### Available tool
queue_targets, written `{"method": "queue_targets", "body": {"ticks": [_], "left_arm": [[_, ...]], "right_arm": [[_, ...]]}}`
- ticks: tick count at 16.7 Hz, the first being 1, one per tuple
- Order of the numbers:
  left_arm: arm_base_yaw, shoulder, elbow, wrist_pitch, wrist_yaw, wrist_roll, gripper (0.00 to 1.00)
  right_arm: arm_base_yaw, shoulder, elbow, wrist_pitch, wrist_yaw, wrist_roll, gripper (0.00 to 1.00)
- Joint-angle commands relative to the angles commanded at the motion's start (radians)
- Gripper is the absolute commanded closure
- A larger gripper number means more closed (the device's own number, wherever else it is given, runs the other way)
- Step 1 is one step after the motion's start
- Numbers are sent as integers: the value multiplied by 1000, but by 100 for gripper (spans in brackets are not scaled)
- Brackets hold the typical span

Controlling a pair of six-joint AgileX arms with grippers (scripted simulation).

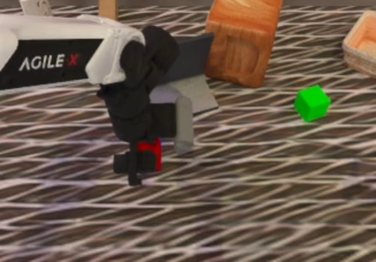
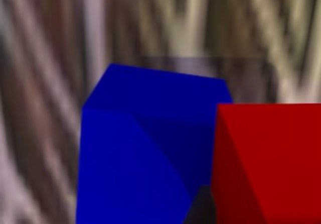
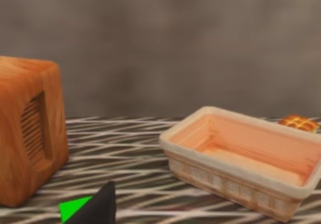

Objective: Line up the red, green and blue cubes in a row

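Observation:
The red cube [image 1: 151, 152] sits left of the table's middle, with my left gripper [image 1: 140, 159] down over it and shut on it. In the left wrist view the red cube [image 2: 271, 163] stands right beside the blue cube [image 2: 135, 158], at about the same height, with one dark fingertip [image 2: 201, 209] between them. The left arm hides the blue cube in the top view. The green cube [image 1: 312, 103] lies alone far to the right. My right arm is outside the top view. Its wrist view shows a dark part of the right gripper [image 3: 103, 209] in front of the green cube [image 3: 74, 210].
A large rounded wooden block [image 1: 242, 33] stands at the back, just right of the left arm. A pale basket [image 1: 359, 42] sits at the right edge, with a bread roll [image 3: 298, 122] behind it. A small tan block [image 1: 107, 6] stands at the back left.

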Motion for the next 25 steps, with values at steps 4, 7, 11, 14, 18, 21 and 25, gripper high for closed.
{"method": "queue_targets", "body": {"ticks": [4, 7, 11, 14, 18, 21, 25], "left_arm": [[0, 0, 0, 0, 0, 0, 62], [0, 0, 0, 0, 0, 0, 40], [0, 0, 0, 0, 0, 0, 10], [0, 0, 0, 0, 0, 0, 0], [0, 0, 0, 0, 0, 0, 0], [10, -52, 3, -12, 7, -8, 0], [16, -76, 58, -88, 7, -7, 0]], "right_arm": [[0, 0, 0, 0, 0, 0, 0], [0, 0, 0, 0, 0, 0, 0], [0, 0, 0, 0, 0, 0, 0], [0, 0, 0, 0, 0, 0, 0], [0, 0, 0, 0, 0, 0, 0], [0, 0, 0, 0, 0, 0, 0], [0, 0, 0, 0, 0, 0, 0]]}}
